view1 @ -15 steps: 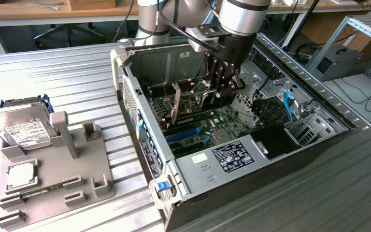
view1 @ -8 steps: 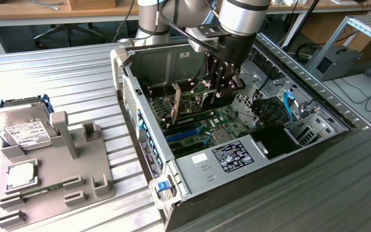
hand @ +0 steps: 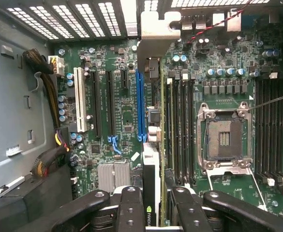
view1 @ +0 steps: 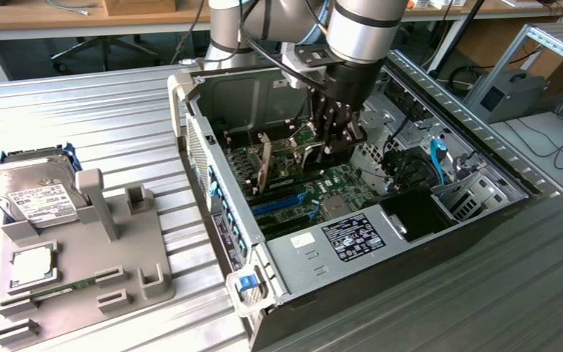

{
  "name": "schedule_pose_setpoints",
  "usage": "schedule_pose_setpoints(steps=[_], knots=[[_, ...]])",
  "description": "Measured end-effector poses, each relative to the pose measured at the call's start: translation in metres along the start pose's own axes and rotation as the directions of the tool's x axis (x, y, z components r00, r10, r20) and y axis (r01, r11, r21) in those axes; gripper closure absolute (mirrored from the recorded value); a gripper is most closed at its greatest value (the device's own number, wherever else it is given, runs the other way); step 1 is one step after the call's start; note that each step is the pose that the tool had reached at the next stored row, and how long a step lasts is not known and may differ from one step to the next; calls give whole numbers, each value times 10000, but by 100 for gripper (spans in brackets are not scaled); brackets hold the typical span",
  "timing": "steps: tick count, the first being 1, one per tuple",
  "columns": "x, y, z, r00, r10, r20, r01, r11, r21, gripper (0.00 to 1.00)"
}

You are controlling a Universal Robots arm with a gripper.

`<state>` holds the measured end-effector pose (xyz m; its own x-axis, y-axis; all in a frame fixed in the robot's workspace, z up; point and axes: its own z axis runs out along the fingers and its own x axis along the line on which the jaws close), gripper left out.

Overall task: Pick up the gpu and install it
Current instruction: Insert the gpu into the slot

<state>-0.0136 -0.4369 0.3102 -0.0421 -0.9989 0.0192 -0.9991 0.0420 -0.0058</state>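
Judging by how things lie, the pickup is done and the install is under way. The open computer case lies on its side on the ribbed metal table, well apart from the grey parts holder and the hard drive at the exterior view's left. Inside the case, over the motherboard, the gpu stands on edge. It runs just beside the long blue slot, with its silver bracket still short of the case's rear wall. Whether its lower edge sits in the slot I cannot tell, and letting go is not yet done. The arm points almost straight down into the case, wrist vertical. The gripper pinches the card's upper edge, its dark fingers pressed one to each face.
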Motion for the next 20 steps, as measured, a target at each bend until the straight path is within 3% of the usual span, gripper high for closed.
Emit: schedule_pose_setpoints(steps=[20], knots=[[0, 79, 194, 10000, 2, 15, -2, 9999, 109, 73]])
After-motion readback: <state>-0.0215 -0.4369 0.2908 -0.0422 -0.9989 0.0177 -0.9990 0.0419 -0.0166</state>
